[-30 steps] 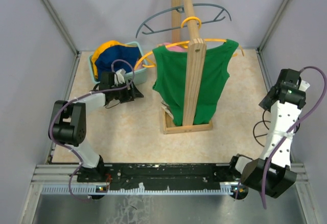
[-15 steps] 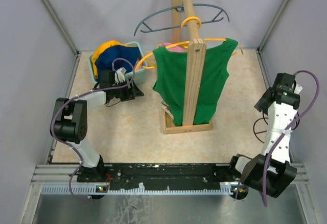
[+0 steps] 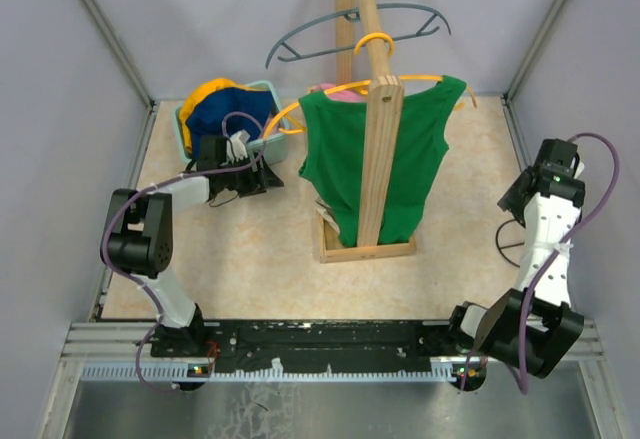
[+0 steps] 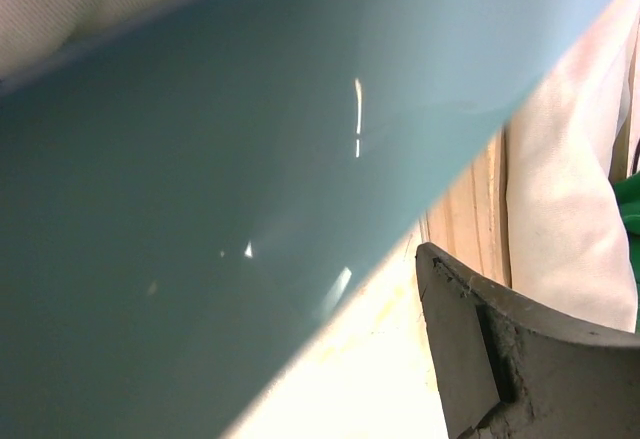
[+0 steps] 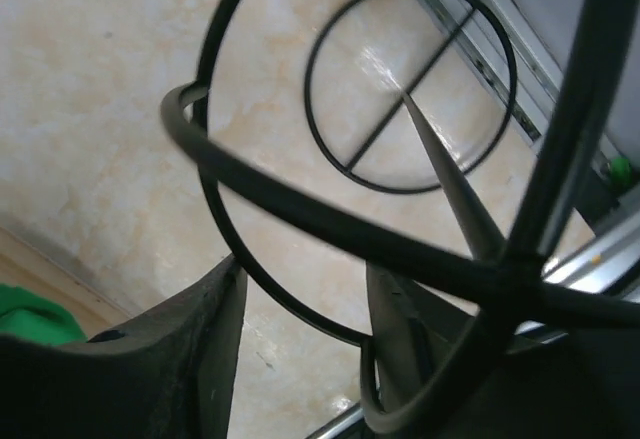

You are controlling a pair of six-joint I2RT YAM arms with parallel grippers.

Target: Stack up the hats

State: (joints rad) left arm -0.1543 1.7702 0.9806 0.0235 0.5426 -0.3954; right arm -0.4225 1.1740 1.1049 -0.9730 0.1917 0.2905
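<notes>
Top external: the left gripper (image 3: pixel 258 174) sits low against the near wall of the teal basket (image 3: pixel 183 131) at upper left. Its finger gap is not readable from here. The navy hat (image 3: pixel 228 111) lies in the basket with the yellow hat (image 3: pixel 208 90) bunched behind it, so two hats share one spot, probably the stacking place. A green shirt (image 3: pixel 340 174) hangs on a wooden stand (image 3: pixel 381 139) at centre and screens what is behind it. A pink cloth (image 3: pixel 340 90) peeks over the shirt's shoulder; hat or not, cannot tell. The right gripper (image 3: pixel 515 199) is at the right edge over a black wire rack (image 3: pixel 508 249), well apart from the hats.

Left wrist: the basket wall fills most of the frame. One dark finger (image 4: pixel 500 359) shows at lower right, so cannot tell if the gripper is wide or narrow. A pale cloth (image 4: pixel 560 219) is at right; no brim is visible.

Right wrist: the fingers stand apart and hold nothing, with a thin ring of the rack crossing the gap.

Surface and room: the tabletop (image 3: pixel 250 259) is beige and marbled, the walls (image 3: pixel 200 19) are plain grey, and a metal rail (image 3: pixel 320 334) runs along the bottom.
</notes>
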